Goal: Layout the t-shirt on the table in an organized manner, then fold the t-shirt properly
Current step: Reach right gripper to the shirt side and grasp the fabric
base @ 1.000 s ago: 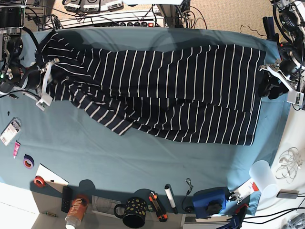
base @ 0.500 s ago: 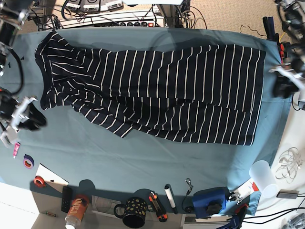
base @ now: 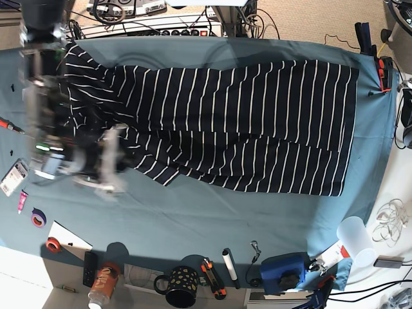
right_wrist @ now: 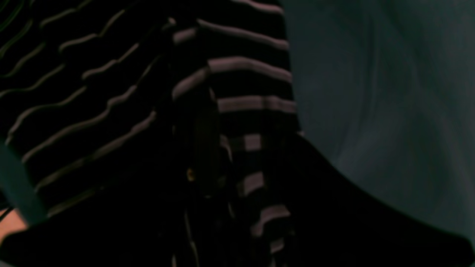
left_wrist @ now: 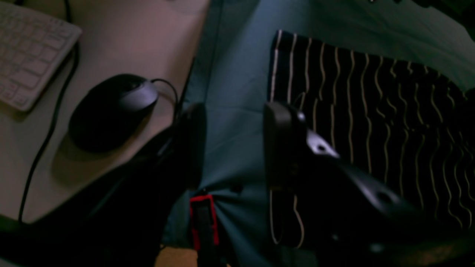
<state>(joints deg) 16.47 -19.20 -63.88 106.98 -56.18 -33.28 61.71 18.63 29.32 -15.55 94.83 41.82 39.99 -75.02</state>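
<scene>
Two things could go wrong here. On the left of the base view, the right claw (base: pixel 106 167) is a blur over the bunched left end of the shirt (base: pixel 225 122). If it comes down fast, it may grab too many layers or drag the cloth, and the shirt would get more messy. Its own camera is too dark to tell if the claw is apart, together or gripping the shirt.

The shirt lies long across the far half of the table (base: pixel 193 219). Its near side is doubled over in a slanted flap. A fold made on top of that flap would likely come out crooked.

On the right, the left claw (left_wrist: pixel 235 115) is apart and holds nothing. It hangs over the bare table cloth just beside the shirt's hem, near a mouse (left_wrist: pixel 111 107). If it closes there, it will pinch air and not the shirt.

Half a second ago the right arm was off the shirt, at the table's left edge. Now it is over the shirt. The left arm has slid almost out of the base view. The shirt itself looks about the same.
</scene>
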